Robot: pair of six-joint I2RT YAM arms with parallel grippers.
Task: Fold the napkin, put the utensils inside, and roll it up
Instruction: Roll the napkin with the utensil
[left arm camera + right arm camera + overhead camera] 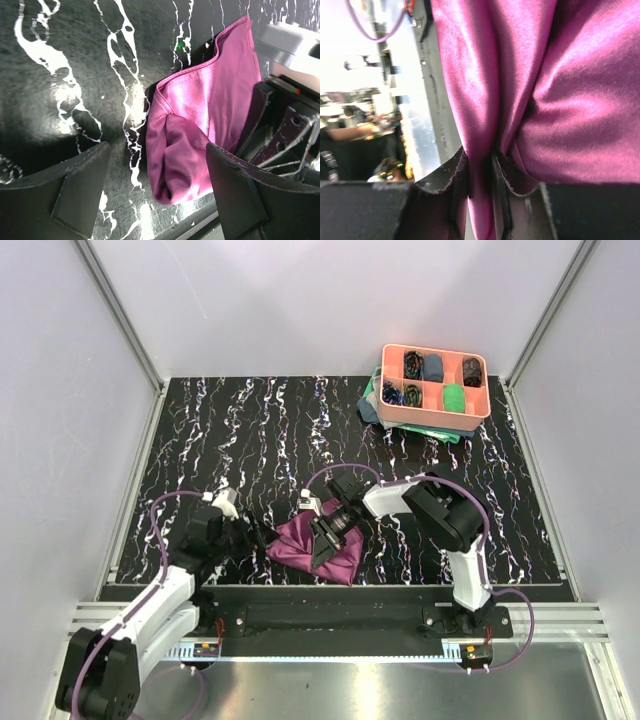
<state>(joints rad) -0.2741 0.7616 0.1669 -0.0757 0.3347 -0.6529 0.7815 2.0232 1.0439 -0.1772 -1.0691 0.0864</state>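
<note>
The plum-purple napkin lies crumpled near the table's front edge. My right gripper reaches into it from the right. In the right wrist view this gripper is shut on a pinched fold of the napkin. My left gripper sits just left of the cloth. In the left wrist view it is open, its two dark fingers wide apart, and the napkin's bunched left end lies between them. The utensils are out of view.
A pink compartment tray holding small cloth rolls stands at the back right on a teal-green cloth. The black marbled tabletop ends at a metal rail just in front of the napkin.
</note>
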